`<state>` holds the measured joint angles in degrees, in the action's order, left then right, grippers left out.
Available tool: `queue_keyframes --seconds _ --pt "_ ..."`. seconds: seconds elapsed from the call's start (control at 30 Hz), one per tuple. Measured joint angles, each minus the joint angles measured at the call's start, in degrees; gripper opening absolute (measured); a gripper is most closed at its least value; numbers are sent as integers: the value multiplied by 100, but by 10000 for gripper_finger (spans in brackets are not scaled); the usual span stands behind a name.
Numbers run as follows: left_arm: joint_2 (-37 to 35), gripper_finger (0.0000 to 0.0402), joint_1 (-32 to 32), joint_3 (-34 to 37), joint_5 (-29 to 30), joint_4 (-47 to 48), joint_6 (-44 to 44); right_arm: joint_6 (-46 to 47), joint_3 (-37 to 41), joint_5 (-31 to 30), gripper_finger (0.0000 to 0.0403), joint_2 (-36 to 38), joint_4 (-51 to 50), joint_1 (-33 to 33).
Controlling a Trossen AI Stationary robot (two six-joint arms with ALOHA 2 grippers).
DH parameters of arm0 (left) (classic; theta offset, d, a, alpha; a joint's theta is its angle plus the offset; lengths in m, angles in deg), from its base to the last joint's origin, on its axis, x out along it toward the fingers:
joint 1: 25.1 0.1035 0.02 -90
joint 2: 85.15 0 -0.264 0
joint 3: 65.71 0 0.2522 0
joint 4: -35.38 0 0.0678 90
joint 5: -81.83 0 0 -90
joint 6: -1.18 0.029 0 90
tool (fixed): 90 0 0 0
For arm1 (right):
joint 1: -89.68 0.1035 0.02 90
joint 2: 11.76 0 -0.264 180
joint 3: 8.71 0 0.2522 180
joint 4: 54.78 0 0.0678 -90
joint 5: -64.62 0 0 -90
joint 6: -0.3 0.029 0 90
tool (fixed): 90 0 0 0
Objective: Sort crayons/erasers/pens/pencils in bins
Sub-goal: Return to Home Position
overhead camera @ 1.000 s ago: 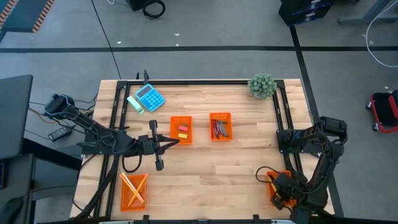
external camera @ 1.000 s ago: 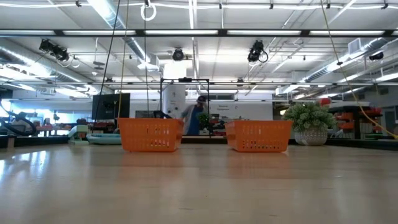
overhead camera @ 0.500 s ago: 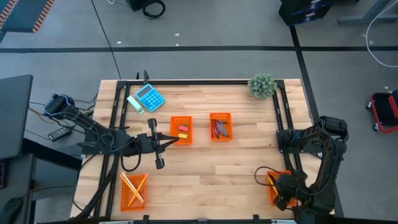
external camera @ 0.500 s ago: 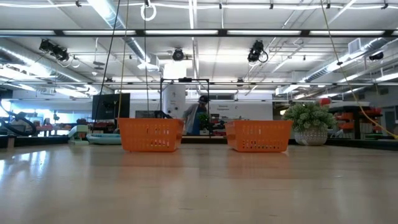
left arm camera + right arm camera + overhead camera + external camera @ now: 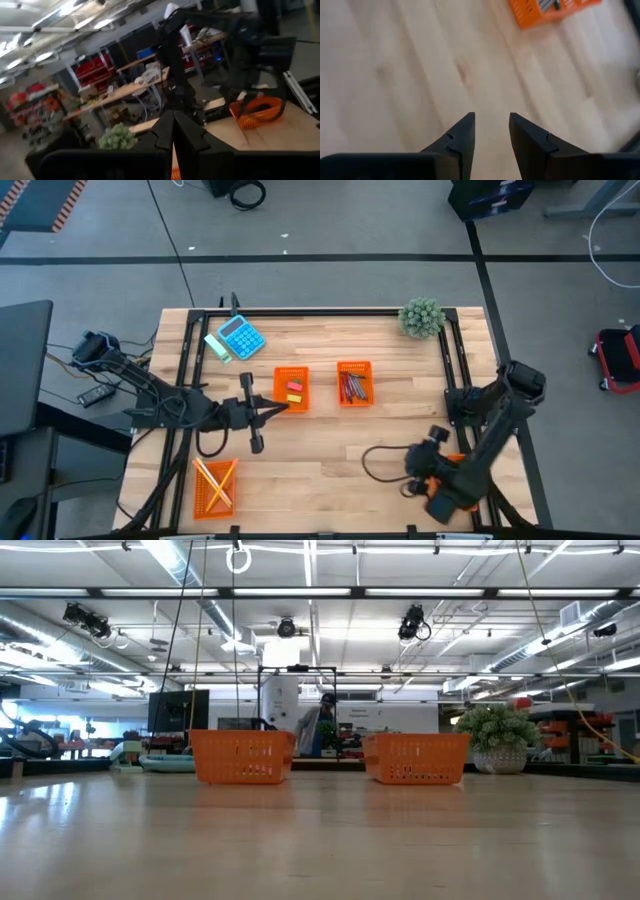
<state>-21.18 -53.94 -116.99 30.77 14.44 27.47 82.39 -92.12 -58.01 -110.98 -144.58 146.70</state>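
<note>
Left gripper point(image 5: 283, 407) pinched shut and empty, tips right at the near edge of the bin with the erasers point(image 5: 292, 388). Pens in the next bin point(image 5: 354, 383) just beside it; pencils in the bin point(image 5: 215, 486) at the front left. Right gripper point(image 5: 491, 131) stands parted with nothing between its fingers, over bare wood at the front right, its arm covering most of the fourth bin point(image 5: 450, 470). Wide open tabletop point(image 5: 320, 450) between both arms

Grey concrete floor point(image 5: 330, 230) surrounds the wooden table point(image 5: 320, 460) — a black line crosses it toward twelve o'clock. Ceiling strip lights point(image 5: 310, 592) glow above distant shelving.
</note>
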Motion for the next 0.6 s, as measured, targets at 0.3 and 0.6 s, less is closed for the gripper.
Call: queue_keyframes --seconds 0.3,0.6 --pt "0 9 2 0 -596 -159 182 -2674 2 105 126 0 476 -1090" --pt "0 29 18 0 -199 -141 138 -4397 4 544 126 1 639 -1811"
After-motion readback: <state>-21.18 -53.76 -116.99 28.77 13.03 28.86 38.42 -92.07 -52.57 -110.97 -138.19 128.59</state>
